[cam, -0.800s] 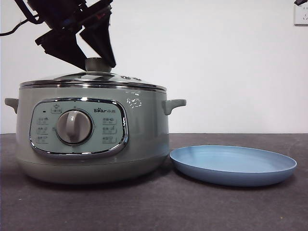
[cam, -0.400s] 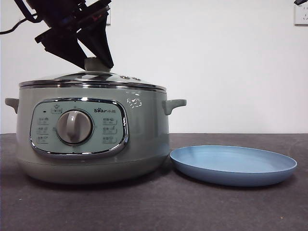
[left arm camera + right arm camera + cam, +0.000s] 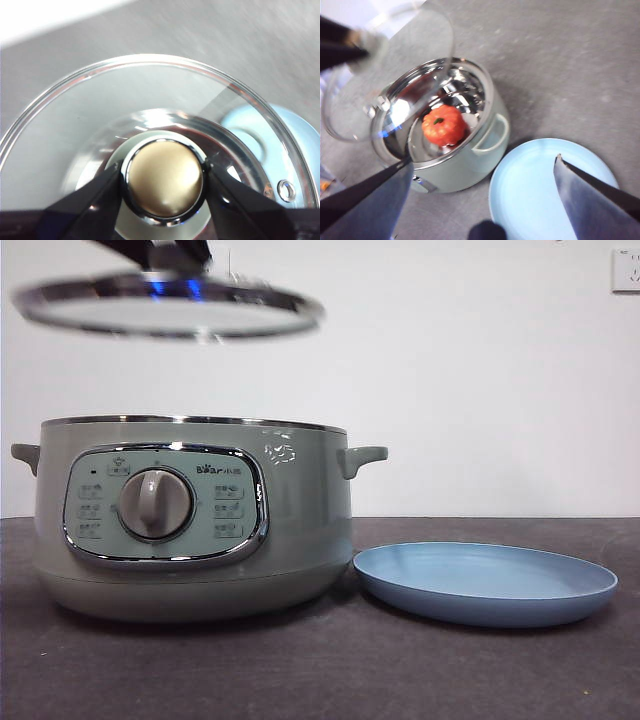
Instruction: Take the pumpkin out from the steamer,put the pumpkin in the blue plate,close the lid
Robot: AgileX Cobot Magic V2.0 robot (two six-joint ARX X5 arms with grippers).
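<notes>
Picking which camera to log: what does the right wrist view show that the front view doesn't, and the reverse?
Only the right wrist view shows the pumpkin inside the steamer, and the open right gripper above the blue plate. Only the front view shows the steamer's control panel with its dial. Both show the lid lifted clear of the steamer by the left gripper, plus the plate beside it.

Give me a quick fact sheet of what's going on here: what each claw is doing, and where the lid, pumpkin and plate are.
left gripper: shut on the knob of the lid, holding it in the air above the steamer
right gripper: open, above the table, holding nothing
pumpkin: inside the open steamer
blue plate: empty, on the table beside the steamer
</notes>
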